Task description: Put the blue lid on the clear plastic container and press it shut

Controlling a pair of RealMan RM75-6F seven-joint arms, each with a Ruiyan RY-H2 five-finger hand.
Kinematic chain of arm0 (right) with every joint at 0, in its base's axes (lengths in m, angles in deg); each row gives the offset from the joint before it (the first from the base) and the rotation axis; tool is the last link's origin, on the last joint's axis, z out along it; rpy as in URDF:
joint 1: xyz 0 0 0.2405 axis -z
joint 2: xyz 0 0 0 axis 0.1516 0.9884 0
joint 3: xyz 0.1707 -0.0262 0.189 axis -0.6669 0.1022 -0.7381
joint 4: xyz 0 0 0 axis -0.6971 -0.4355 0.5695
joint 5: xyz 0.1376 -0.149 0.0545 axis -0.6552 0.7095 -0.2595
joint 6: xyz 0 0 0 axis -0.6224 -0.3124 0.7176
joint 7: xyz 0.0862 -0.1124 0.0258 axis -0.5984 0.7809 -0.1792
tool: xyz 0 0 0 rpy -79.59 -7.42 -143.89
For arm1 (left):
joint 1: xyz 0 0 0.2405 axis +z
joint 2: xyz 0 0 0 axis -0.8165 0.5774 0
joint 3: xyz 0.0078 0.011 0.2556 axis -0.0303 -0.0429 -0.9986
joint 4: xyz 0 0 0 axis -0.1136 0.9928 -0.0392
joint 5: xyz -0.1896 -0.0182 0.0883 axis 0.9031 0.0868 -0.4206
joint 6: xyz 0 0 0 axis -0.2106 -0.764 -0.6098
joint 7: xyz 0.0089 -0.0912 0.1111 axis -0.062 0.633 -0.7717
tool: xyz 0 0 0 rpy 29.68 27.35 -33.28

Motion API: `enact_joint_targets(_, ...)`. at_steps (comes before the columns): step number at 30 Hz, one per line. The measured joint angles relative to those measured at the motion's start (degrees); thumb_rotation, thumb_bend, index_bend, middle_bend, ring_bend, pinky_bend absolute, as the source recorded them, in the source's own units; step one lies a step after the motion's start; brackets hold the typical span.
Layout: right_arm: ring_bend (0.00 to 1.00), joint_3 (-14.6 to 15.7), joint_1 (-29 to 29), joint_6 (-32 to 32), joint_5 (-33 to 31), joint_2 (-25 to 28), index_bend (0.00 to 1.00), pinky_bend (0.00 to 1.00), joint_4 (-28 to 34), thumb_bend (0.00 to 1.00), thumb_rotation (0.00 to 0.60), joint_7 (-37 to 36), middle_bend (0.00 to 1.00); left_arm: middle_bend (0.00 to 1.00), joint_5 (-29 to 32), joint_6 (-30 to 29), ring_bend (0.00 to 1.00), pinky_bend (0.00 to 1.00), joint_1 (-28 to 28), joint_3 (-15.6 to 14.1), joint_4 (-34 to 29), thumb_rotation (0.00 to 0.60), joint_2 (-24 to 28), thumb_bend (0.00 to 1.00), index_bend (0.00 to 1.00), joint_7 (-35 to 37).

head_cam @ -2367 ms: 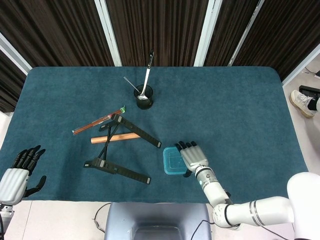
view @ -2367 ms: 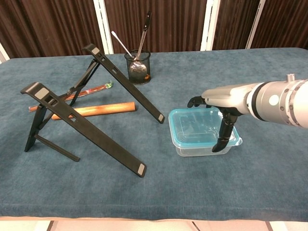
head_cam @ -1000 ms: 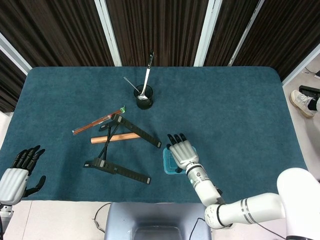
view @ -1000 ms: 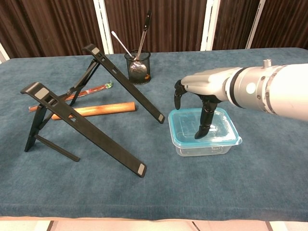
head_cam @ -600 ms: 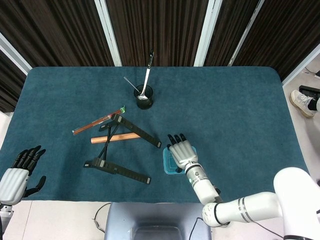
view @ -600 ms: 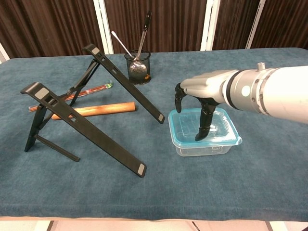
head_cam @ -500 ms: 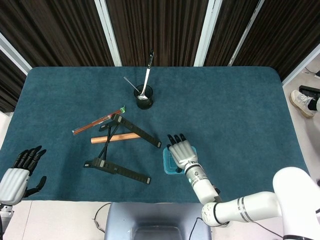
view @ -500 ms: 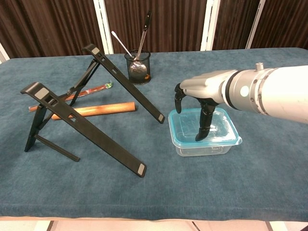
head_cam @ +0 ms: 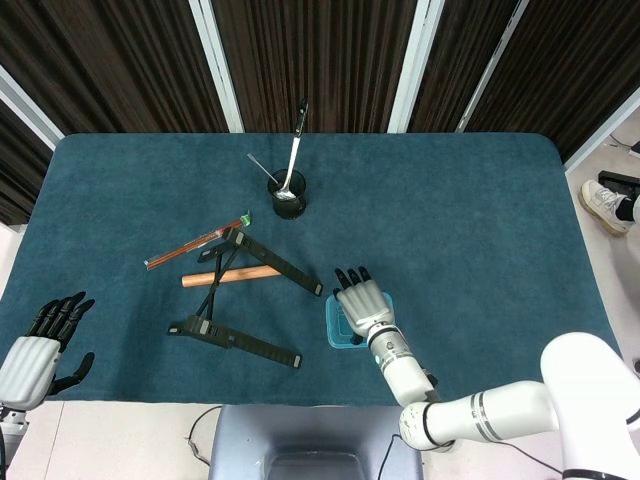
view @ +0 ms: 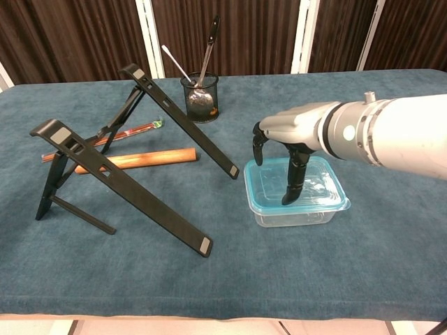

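teal table [view: 391,258] w/ clear plastic container [view: 297,211] near front-centre, blue lid [view: 265,183] sitting on top of it. right hand [view: 290,132] over the lid, palm down, fingers apart & pointing down, one fingertip [view: 287,199] pressing on the lid, grips nothing. left hand [head_cam: 38,345] at the front-left table edge, well apart from it all, fingers spread, holds nothing.

My head camera looked straight down from high above, taking in the whole teal cloth-covered tabletop [head_cam: 480,220]. My chest camera sat low at the near edge, facing across it, much closer. Both caught the black folding stands [head_cam: 245,300] [view: 105,174] and my right hand [head_cam: 362,303] [view: 290,136].
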State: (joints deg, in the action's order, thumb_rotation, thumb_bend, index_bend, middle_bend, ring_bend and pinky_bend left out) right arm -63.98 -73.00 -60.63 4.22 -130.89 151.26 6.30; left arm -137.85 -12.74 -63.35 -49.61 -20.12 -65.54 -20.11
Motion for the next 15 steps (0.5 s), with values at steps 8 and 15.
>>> enact_joint_targets(8, 0.00, 0.33, -0.06, 0.03, -0.32, -0.40, 0.43, 0.03, -0.42, 0.17, 0.600, 0.26, 0.03, 0.00, 0.07, 0.06, 0.00, 0.08, -0.05, 0.00, -0.03, 0.600, 0.02, 0.43, 0.00, 0.01)
enact_joint_targets(15, 0.00, 0.62, 0.06, 0.26, -0.50, -0.64, 0.43, 0.03, -0.92, 0.17, 0.600, 0.25, 0.03, 0.00, 0.05, 0.05, 0.00, 0.08, -0.06, -0.03, -0.07, 0.600, 0.03, 0.43, 0.00, -0.02)
